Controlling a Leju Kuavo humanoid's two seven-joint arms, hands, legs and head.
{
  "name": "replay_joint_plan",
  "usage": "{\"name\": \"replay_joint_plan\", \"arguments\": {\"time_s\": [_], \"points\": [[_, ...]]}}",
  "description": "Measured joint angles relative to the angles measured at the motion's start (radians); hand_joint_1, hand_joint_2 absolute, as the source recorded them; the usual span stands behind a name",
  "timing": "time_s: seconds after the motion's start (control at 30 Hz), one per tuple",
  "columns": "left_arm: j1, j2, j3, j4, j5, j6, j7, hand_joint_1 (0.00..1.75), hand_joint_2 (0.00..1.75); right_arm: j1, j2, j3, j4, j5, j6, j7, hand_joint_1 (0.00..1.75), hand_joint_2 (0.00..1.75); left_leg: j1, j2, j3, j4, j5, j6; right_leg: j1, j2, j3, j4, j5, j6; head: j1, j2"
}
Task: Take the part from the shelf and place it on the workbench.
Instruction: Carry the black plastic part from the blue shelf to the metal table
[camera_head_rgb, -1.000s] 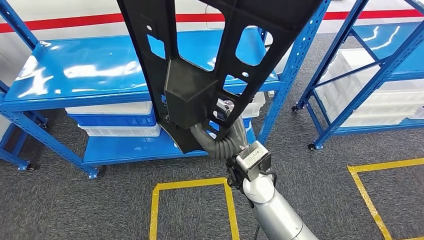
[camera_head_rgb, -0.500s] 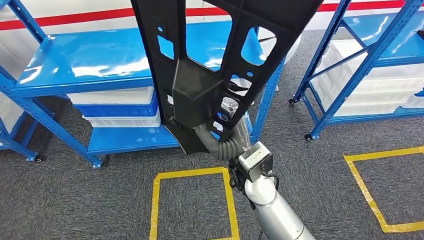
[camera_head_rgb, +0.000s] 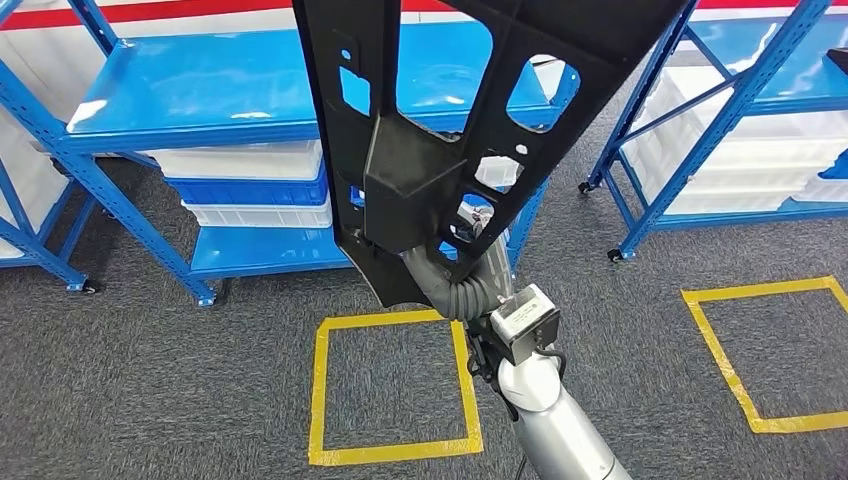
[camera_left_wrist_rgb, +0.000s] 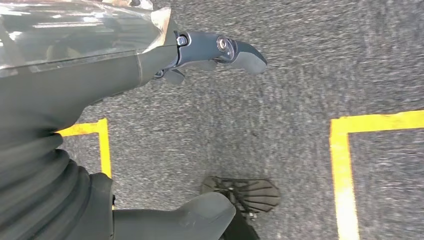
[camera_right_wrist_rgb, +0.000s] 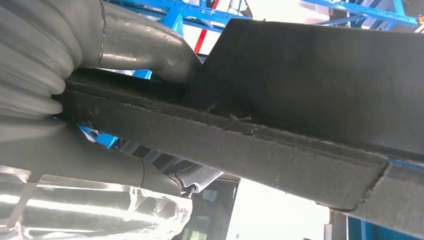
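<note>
R hand (camera_head_rgb: 468, 272) gripping black part (camera_head_rgb: 440, 130) upright, fingers clamped round its edge, blue shelf (camera_head_rgb: 200, 95) behind, L hand (camera_left_wrist_rgb: 150, 55) empty, fingers apart over carpet (camera_left_wrist_rgb: 280, 120)

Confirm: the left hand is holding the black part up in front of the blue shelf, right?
Not quite: the right hand grips the black part, as the head view shows. It is held up in front of the blue shelf, as you said.
</note>
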Motion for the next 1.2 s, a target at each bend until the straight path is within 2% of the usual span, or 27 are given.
{"name": "replay_joint_plan", "arguments": {"time_s": [0.03, 0.07, 0.1, 0.17, 0.2, 0.27, 0.3, 0.33, 0.37, 0.4, 0.43, 0.47, 0.53, 0.57, 0.6, 0.7, 0.77, 0.83, 0.87, 0.9, 0.93, 1.0, 1.03, 1.07, 1.1, 1.17, 1.2], "points": [[0.000, 0.000, 0.000, 0.000, -0.001, 0.000, 0.001, 0.00, 1.75, 0.001, 0.000, -0.001, -0.002, 0.003, 0.000, -0.001, 1.75, 1.75, -0.002, 0.000, -0.012, 0.006, 0.010, -0.005, 0.002, 0.002, 0.051, -0.075, -0.008, -0.006, -0.001, 0.000], [-0.001, 0.000, 0.000, 0.000, -0.003, -0.001, 0.001, 0.00, 1.75, 0.002, 0.000, -0.002, -0.004, 0.006, 0.000, -0.002, 1.75, 1.75, -0.003, -0.001, -0.019, 0.009, 0.020, -0.010, 0.005, 0.003, 0.086, -0.132, -0.020, -0.013, -0.003, 0.000], [-0.001, 0.000, 0.000, 0.000, -0.006, -0.002, 0.003, 0.00, 1.75, 0.004, 0.000, -0.004, -0.006, 0.010, -0.001, -0.003, 1.75, 1.75, -0.004, -0.001, -0.023, 0.011, 0.030, -0.016, 0.009, 0.005, 0.102, -0.164, -0.031, -0.022, -0.004, 0.000], [-0.002, 0.000, 0.000, 0.000, -0.019, -0.005, 0.006, 0.00, 1.75, 0.011, 0.000, -0.009, -0.007, 0.016, -0.001, -0.004, 1.75, 1.75, 0.001, -0.002, -0.030, 0.009, 0.042, -0.027, 0.005, 0.005, 0.086, -0.168, -0.025, -0.041, -0.007, 0.000], [-0.002, 0.000, -0.001, 0.000, -0.031, -0.008, 0.007, 0.00, 1.75, 0.015, 0.000, -0.011, -0.008, 0.021, -0.001, -0.004, 1.75, 1.75, 0.004, -0.003, -0.037, 0.017, 0.027, -0.032, 0.001, 0.004, 0.077, -0.167, -0.017, -0.054, -0.008, 0.000], [-0.002, 0.000, -0.008, 0.000, -0.056, -0.022, 0.002, 0.00, 1.75, 0.024, 0.002, -0.016, -0.011, 0.034, -0.001, -0.005, 1.75, 1.75, 0.009, -0.006, -0.057, 0.076, -0.055, -0.042, -0.005, 0.001, 0.057, -0.168, 0.004, -0.076, -0.013, 0.000], [-0.002, 0.000, -0.012, 0.000, -0.067, -0.030, -0.004, 0.00, 1.75, 0.028, 0.003, -0.018, -0.013, 0.041, -0.002, -0.007, 1.75, 1.75, 0.011, -0.006, -0.070, 0.131, -0.106, -0.047, -0.003, 0.001, 0.047, -0.167, 0.015, -0.082, -0.015, 0.000], [-0.003, 0.000, -0.016, 0.000, -0.074, -0.037, -0.011, 0.00, 1.75, 0.033, 0.003, -0.020, -0.015, 0.050, -0.002, -0.009, 1.75, 1.75, 0.013, -0.007, -0.080, 0.193, -0.140, -0.053, -0.001, -0.001, 0.037, -0.166, 0.025, -0.084, -0.016, 0.000], [-0.004, 0.000, -0.020, 0.000, -0.080, -0.043, -0.016, 0.00, 1.75, 0.040, 0.003, -0.022, -0.015, 0.059, -0.002, -0.012, 1.75, 1.75, 0.015, -0.007, -0.086, 0.246, -0.147, -0.057, 0.001, -0.004, 0.027, -0.165, 0.035, -0.083, -0.015, 0.000], [-0.004, 0.000, -0.023, 0.000, -0.083, -0.047, -0.019, 0.00, 1.75, 0.047, 0.003, -0.025, -0.016, 0.068, -0.002, -0.013, 1.75, 1.75, 0.016, -0.007, -0.081, 0.274, -0.132, -0.059, 0.002, -0.007, 0.017, -0.163, 0.043, -0.082, -0.015, 0.000], [-0.005, 0.000, -0.027, 0.000, -0.086, -0.050, -0.019, 0.00, 1.75, 0.054, 0.003, -0.028, -0.016, 0.078, 0.000, -0.014, 1.75, 1.75, 0.017, -0.006, -0.054, 0.262, -0.104, -0.060, 0.003, -0.011, 0.006, -0.160, 0.050, -0.080, -0.016, 0.000], [-0.005, 0.000, -0.030, -0.001, -0.088, -0.052, -0.019, 0.00, 1.75, 0.059, 0.003, -0.031, -0.018, 0.087, 0.003, -0.014, 1.75, 1.75, 0.018, -0.001, -0.011, 0.212, -0.080, -0.058, 0.003, -0.014, -0.002, -0.157, 0.055, -0.077, -0.016, 0.000], [-0.010, 0.000, -0.035, -0.002, -0.091, -0.054, -0.017, 0.00, 1.75, 0.065, 0.006, -0.039, -0.026, 0.101, 0.011, -0.013, 1.75, 1.75, 0.011, 0.016, 0.084, 0.077, -0.085, -0.049, 0.004, -0.024, -0.011, -0.152, 0.061, -0.068, -0.015, 0.000], [-0.013, 0.000, -0.036, -0.003, -0.092, -0.054, -0.017, 0.00, 1.75, 0.065, 0.007, -0.042, -0.030, 0.104, 0.014, -0.013, 1.75, 1.75, 0.006, 0.021, 0.109, 0.032, -0.099, -0.042, 0.005, -0.031, -0.013, -0.151, 0.064, -0.063, -0.015, 0.000], [-0.016, 0.000, -0.036, -0.004, -0.093, -0.054, -0.017, 0.00, 1.75, 0.066, 0.009, -0.045, -0.033, 0.106, 0.016, -0.013, 1.75, 1.75, 0.000, 0.021, 0.118, 0.013, -0.111, -0.034, 0.006, -0.038, -0.014, -0.152, 0.067, -0.058, -0.015, 0.000], [-0.016, -0.001, -0.037, -0.006, -0.094, -0.055, -0.016, 0.00, 1.75, 0.067, 0.012, -0.049, -0.040, 0.111, 0.017, -0.012, 1.75, 1.75, 0.000, 0.006, 0.114, -0.009, -0.094, -0.007, 0.009, -0.045, -0.025, -0.142, 0.065, -0.045, -0.015, 0.000], [-0.016, -0.003, -0.037, -0.006, -0.094, -0.055, -0.016, 0.00, 1.75, 0.068, 0.012, -0.052, -0.045, 0.114, 0.018, -0.012, 1.75, 1.75, 0.005, -0.001, 0.108, -0.023, -0.074, 0.009, 0.009, -0.025, -0.060, -0.070, 0.021, -0.048, -0.012, 0.000], [-0.016, -0.003, -0.037, -0.007, -0.094, -0.054, -0.016, 0.00, 1.75, 0.073, 0.011, -0.054, -0.047, 0.117, 0.021, -0.011, 1.75, 1.75, 0.004, -0.012, 0.093, -0.022, -0.063, 0.014, 0.004, -0.008, -0.113, 0.060, -0.043, -0.053, -0.009, 0.000], [-0.015, -0.003, -0.037, -0.007, -0.094, -0.054, -0.016, 0.00, 1.75, 0.076, 0.011, -0.055, -0.047, 0.119, 0.024, -0.010, 1.75, 1.75, 0.004, -0.018, 0.086, -0.021, -0.059, 0.012, 0.001, -0.005, -0.132, 0.109, -0.062, -0.050, -0.008, 0.000], [-0.014, -0.003, -0.037, -0.007, -0.094, -0.054, -0.016, 0.00, 1.75, 0.078, 0.010, -0.055, -0.047, 0.121, 0.029, -0.010, 1.75, 1.75, 0.004, -0.026, 0.080, -0.019, -0.055, 0.010, -0.001, -0.004, -0.133, 0.125, -0.065, -0.043, -0.008, 0.000], [-0.013, -0.003, -0.037, -0.007, -0.094, -0.054, -0.016, 0.00, 1.75, 0.079, 0.010, -0.055, -0.047, 0.122, 0.033, -0.009, 1.75, 1.75, 0.005, -0.034, 0.073, -0.015, -0.052, 0.007, -0.005, -0.003, -0.115, 0.101, -0.054, -0.033, -0.008, 0.000], [-0.012, -0.004, -0.037, -0.007, -0.094, -0.053, -0.017, 0.00, 1.75, 0.079, 0.011, -0.056, -0.048, 0.126, 0.042, -0.008, 1.75, 1.75, 0.008, -0.051, 0.061, 0.000, -0.051, -0.001, -0.015, 0.012, -0.040, -0.030, -0.010, -0.013, -0.008, 0.000], [-0.012, -0.004, -0.037, -0.007, -0.094, -0.050, -0.018, 0.00, 1.75, 0.079, 0.012, -0.057, -0.048, 0.129, 0.046, -0.008, 1.75, 1.75, 0.007, -0.059, 0.053, 0.010, -0.051, -0.007, -0.018, 0.023, -0.011, -0.087, 0.006, -0.010, -0.008, 0.000], [-0.012, -0.005, -0.037, -0.008, -0.094, -0.048, -0.019, 0.00, 1.75, 0.080, 0.014, -0.058, -0.049, 0.132, 0.050, -0.006, 1.75, 1.75, 0.006, -0.066, 0.044, 0.017, -0.050, -0.014, -0.018, 0.031, 0.006, -0.120, 0.015, -0.012, -0.008, 0.000], [-0.012, -0.005, -0.037, -0.008, -0.094, -0.046, -0.021, 0.00, 1.75, 0.080, 0.015, -0.059, -0.050, 0.133, 0.053, -0.005, 1.75, 1.75, 0.005, -0.070, 0.037, 0.021, -0.048, -0.021, -0.016, 0.035, 0.006, -0.126, 0.016, -0.019, -0.009, 0.000], [-0.009, -0.005, -0.037, -0.008, -0.093, -0.045, -0.024, 0.00, 1.75, 0.081, 0.020, -0.062, -0.051, 0.136, 0.058, -0.003, 1.75, 1.75, 0.007, -0.078, 0.028, 0.022, -0.041, -0.033, -0.014, 0.025, 0.001, -0.121, 0.024, -0.033, -0.010, 0.000], [-0.007, -0.005, -0.037, -0.008, -0.092, -0.045, -0.026, 0.00, 1.75, 0.081, 0.023, -0.063, -0.051, 0.137, 0.061, -0.002, 1.75, 1.75, 0.009, -0.072, 0.024, 0.027, -0.044, -0.037, -0.015, 0.020, -0.001, -0.122, 0.028, -0.038, -0.010, 0.000]]}}
